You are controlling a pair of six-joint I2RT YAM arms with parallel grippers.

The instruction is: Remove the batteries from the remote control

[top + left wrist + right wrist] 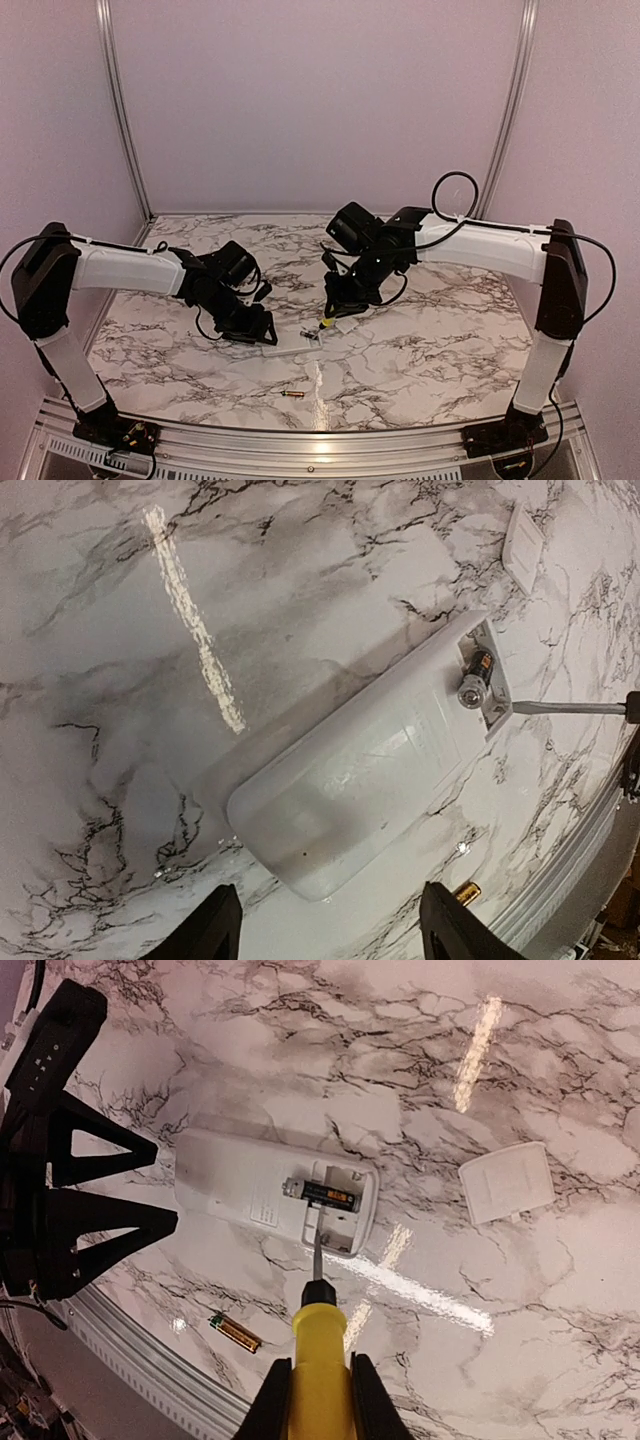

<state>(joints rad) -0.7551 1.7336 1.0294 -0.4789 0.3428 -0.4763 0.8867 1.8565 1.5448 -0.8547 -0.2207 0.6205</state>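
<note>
Table (430,340): glossy white marble-pattern top with dark grey veining; bright light streaks reflect on it.
Screwdriver (319,1332): yellow handle, black collar, thin metal shaft. It is held in the right gripper above the table's middle, with the tip angled down toward the surface.
Cover piece (507,1182): small white flat rectangle with rounded corners. It lies flat on the marble to the right of the screwdriver's tip, not touching it.
Aluminium rail (300,440): runs along the near edge.
Walls (320,100): plain pale lilac, enclosing the far end and both sides.
Aluminium uprights (120,110): stand at the far corners.
</note>
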